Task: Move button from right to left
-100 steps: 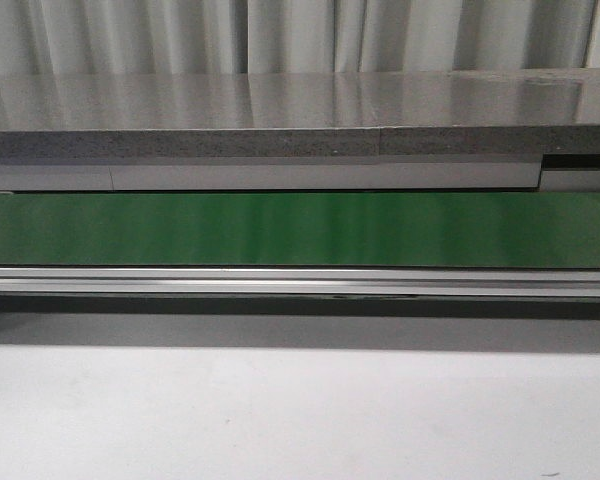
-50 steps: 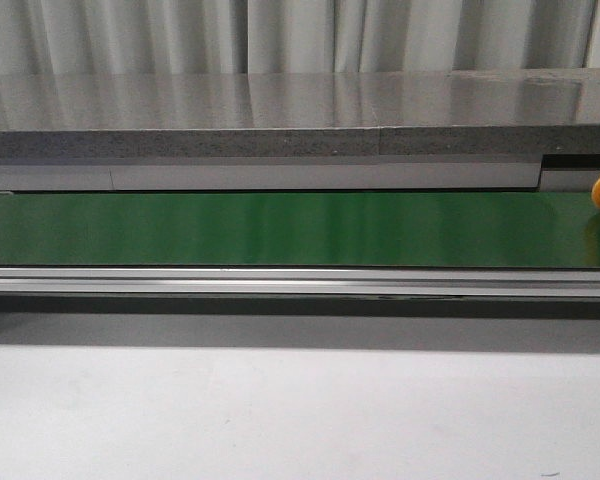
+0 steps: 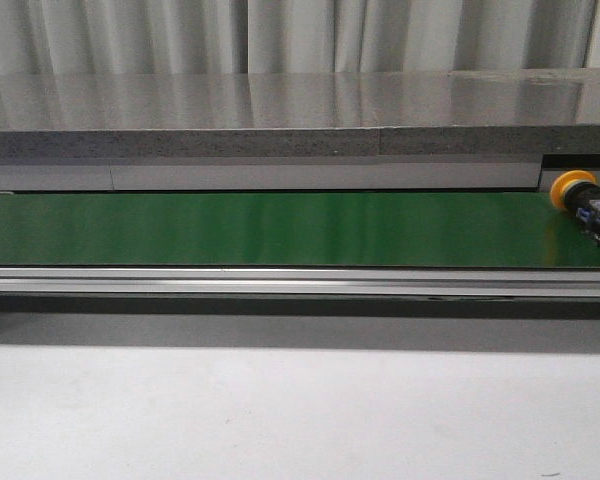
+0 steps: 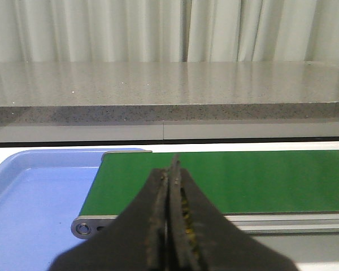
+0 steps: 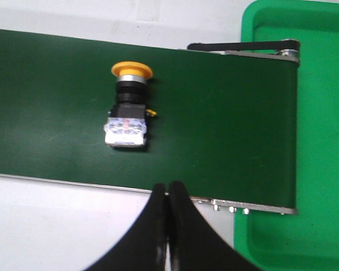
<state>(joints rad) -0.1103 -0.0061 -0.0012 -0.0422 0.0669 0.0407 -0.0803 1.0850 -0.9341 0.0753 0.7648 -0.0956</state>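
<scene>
A: Green belting runs across the whole scene, a long flat conveyor belt (image 3: 280, 228) with a silver metal rail along its near edge, and at its far right end lies the small push-button (image 3: 586, 203) with the round yellow-orange cap and dark block body.

B: Lying how?

A: On its side on the belt, cap pointing away from the robot; the pale end of the block, with tiny red and blue marks, faces the near rail. From the right wrist it (image 5: 127, 107) sits near the belt's middle width, well apart from the bright green plastic tray (image 5: 322, 141) that stands past the belt's end.

B: And the claws?

A: The right claw (image 5: 168, 195) is closed, its dark fingers pressed together with nothing between them, hanging over the near rail, apart from the button. The left claw (image 4: 169, 175) is also closed and empty, above the belt's other end, where a light blue plastic tray (image 4: 28, 197) lies just beside the roller.

B: Behind?

A: A grey speckled stone tabletop (image 3: 280, 110) and pale curtains (image 3: 280, 35).
</scene>
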